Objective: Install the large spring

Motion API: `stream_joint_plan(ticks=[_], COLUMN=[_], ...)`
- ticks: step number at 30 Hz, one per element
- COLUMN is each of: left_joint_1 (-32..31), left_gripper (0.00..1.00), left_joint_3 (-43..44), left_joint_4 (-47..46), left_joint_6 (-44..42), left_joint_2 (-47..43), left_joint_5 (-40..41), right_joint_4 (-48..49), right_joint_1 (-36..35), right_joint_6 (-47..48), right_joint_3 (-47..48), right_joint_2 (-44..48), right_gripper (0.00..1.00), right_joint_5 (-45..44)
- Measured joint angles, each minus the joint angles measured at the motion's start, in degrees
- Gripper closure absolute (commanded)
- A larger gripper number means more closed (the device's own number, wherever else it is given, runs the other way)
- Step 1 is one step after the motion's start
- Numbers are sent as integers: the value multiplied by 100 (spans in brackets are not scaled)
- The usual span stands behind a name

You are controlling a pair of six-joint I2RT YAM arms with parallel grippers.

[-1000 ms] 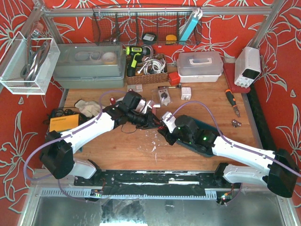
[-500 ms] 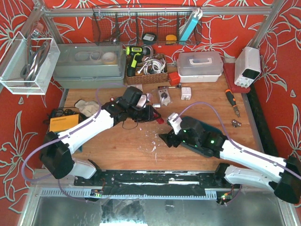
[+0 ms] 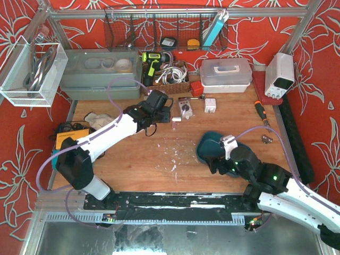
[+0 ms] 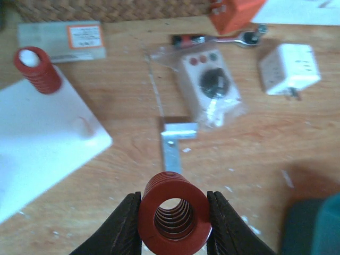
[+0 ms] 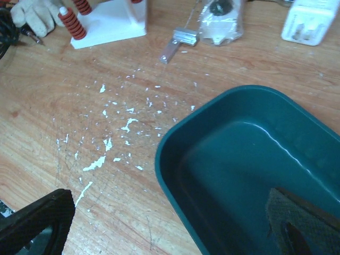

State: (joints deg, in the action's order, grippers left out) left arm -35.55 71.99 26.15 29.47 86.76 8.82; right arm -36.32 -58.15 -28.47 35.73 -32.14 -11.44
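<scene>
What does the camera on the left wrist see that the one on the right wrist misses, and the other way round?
Only the left wrist view: the large red spring gripped in the left hand, and a ratchet. Only the right wrist view: the teal tub's inside, white flakes on the wood, a glove. Both: the white block with a second spring on its peg, a metal bracket, a bagged dial.
</scene>
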Motion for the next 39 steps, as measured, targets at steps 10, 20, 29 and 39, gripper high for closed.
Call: stream_joint_plan(ticks=[10, 20, 29, 39], left_joint_1=[382, 634, 767, 855], left_gripper=[98, 97, 96, 96], left_joint_3=[422, 625, 579, 417], left_joint_4=[57, -9, -205, -407], left_joint_6=[-339, -437, -501, -455], left_joint_2=[787, 1093, 1298, 1467], left_joint_5=[883, 1058, 1058, 1014], right_joint_4=[-396, -457, -505, -529], right_joint_1=[0, 0, 0, 0], right_joint_6=[-249, -153, -151, -153], right_joint_3=[-173, -173, -173, -173], right_joint_2=[446, 33, 258, 216], right_gripper=[1, 1, 1, 1], right_joint_5=[-304, -352, -376, -470])
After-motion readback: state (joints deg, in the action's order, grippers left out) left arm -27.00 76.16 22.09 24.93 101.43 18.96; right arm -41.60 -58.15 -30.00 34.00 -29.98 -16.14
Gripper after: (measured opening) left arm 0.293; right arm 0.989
